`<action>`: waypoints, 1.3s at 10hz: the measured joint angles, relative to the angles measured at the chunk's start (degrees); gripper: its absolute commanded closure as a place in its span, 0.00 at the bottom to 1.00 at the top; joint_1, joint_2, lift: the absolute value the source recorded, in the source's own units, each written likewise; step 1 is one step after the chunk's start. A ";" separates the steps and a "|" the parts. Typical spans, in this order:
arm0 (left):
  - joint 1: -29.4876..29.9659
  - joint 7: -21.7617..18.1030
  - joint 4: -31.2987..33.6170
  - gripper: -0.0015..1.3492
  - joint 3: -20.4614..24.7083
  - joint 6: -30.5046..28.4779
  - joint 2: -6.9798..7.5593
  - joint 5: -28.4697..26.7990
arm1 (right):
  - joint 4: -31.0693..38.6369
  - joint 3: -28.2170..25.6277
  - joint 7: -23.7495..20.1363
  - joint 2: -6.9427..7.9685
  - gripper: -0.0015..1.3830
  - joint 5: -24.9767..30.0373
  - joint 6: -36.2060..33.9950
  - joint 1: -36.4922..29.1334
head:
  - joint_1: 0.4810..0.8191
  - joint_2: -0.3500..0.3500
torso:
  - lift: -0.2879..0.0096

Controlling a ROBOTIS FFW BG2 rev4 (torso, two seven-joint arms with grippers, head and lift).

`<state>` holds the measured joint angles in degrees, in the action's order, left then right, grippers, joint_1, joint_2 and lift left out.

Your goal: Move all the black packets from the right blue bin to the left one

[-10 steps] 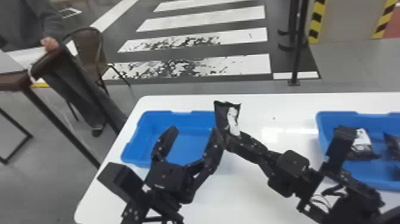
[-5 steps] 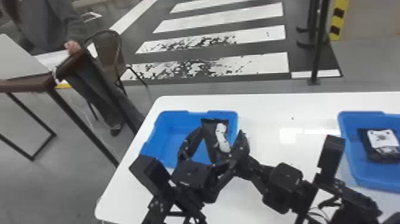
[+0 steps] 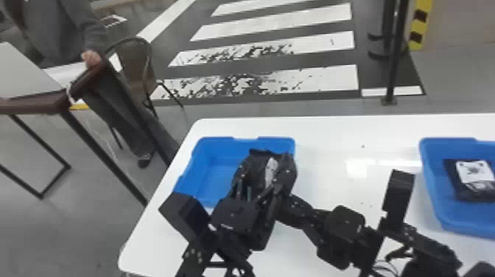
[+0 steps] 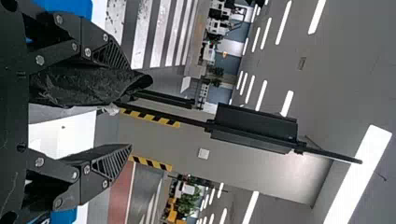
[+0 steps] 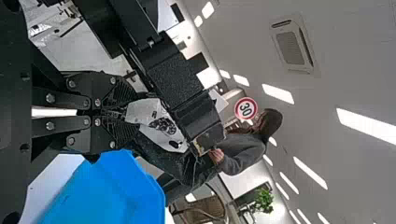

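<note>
Currently, the right gripper (image 5: 112, 113) is pinching one black packet (image 5: 159, 122) near its end, fingers closed together. The left gripper (image 4: 130, 107) is about half open and closing, with the packet lying between them, nearer one finger; presumably it is bracketing the packet to take it over, as the left arm is reaching the near bin more easily. Both are hovering by the left blue bin (image 3: 213, 140), packet above its inner side. Farther out, another black packet (image 3: 473, 180) is lying label up in the right blue bin (image 3: 447, 140), awaiting its turn. Both bins are resting on the white table (image 3: 331, 129).

Obscured: left fingers are masking the right fingertips in the head view; whether either left finger is touching the packet, cannot tell. Arms are covering part of the left bin's floor; the frame edge is cutting off the right bin, so its full count is remaining uncertain.
</note>
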<state>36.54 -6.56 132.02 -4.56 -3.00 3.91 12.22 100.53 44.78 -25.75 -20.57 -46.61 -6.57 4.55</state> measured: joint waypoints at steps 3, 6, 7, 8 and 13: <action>-0.02 0.08 1.60 0.91 0.11 -1.31 0.14 -3.59 | -0.98 -0.08 0.18 0.46 0.80 -1.61 1.98 0.04 | 0.63 1.00 | 0.50; -0.08 0.20 1.65 0.91 0.24 -0.30 0.14 -4.21 | -2.11 -0.12 0.33 0.72 0.46 -3.54 4.67 0.07 | 0.63 1.00 | 0.50; -0.69 0.99 1.34 0.91 0.30 0.56 0.33 -4.84 | -2.63 -0.27 0.37 0.78 0.14 -4.04 6.55 -0.25 | 0.63 1.00 | 0.50; -2.25 1.72 -0.74 0.91 0.65 2.33 0.38 -6.77 | -2.91 -1.05 0.39 0.82 0.02 -3.89 7.77 -0.99 | 0.63 1.00 | 0.50; -20.98 6.81 -27.87 0.84 8.10 17.92 -2.01 -28.72 | -1.93 -8.12 0.40 1.58 0.08 -2.64 9.38 -5.16 | 0.63 1.00 | 0.50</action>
<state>15.57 0.25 104.15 3.53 14.92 1.90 -16.50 98.59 36.67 -25.34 -18.99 -49.25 2.81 -0.61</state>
